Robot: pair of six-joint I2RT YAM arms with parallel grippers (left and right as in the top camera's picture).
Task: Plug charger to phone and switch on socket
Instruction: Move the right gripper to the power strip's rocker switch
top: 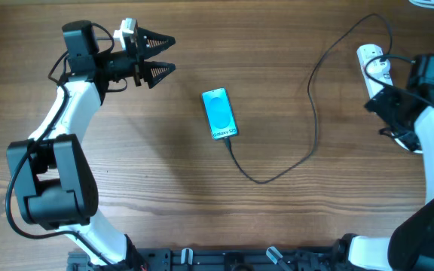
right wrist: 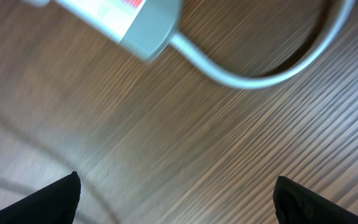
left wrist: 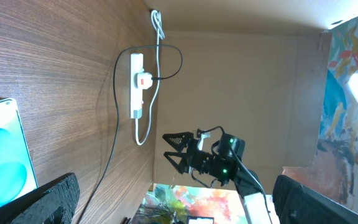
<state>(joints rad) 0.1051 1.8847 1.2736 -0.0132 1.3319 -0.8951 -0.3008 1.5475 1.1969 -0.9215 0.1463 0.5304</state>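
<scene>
**Both tools wide open, nothing held**

left tool [top: 173, 53] is hovering jaws wide over the brown wood-grain counter [top: 164, 173], well left of the flat teal-screened, silver-edged phone [top: 219, 113] lying mid-counter. long thin black charger cable [top: 313, 113] is running from the phone's near short edge, looping right, then up to the white elongated power-strip socket [top: 369, 56] at far right. tip seated or not: can't tell. right tool [left wrist: 165, 145] is hanging wide, empty, near the socket; thick white cord [right wrist: 253, 78] is curving off its rounded end.
</scene>
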